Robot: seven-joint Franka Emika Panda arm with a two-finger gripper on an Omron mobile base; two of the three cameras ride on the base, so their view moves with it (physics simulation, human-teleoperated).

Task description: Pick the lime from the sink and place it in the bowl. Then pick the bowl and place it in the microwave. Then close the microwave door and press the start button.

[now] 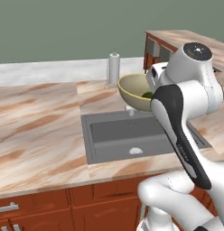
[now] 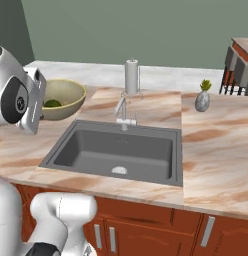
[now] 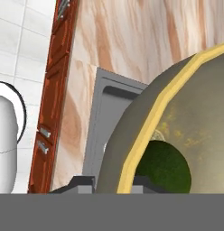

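1. The lime (image 3: 163, 166) lies inside the bowl (image 3: 177, 113), so the first part of the task looks done; in the right base view the bowl appears raised off the counter (image 2: 216, 150), beside the far left corner of the sink (image 2: 121, 150).
2. In the hand view the tool (image 3: 113, 182) has its two tips on either side of the bowl's yellowish rim, one inside and one outside, apparently clamped on the wall; contact itself is too low in the picture to confirm.
3. The sink basin holds nothing but its white drain; the faucet (image 2: 125, 112) stands at its far edge.
4. Risk: a rim pinch carries a wide bowl off-centre, so any quick swing could let it pivot or slip from the tips.
5. Risk: if the bowl tilts, the lime may roll out, back into the sink.
6. Risk: sweeping right at this height could knock the faucet or the small vase (image 2: 202, 100).
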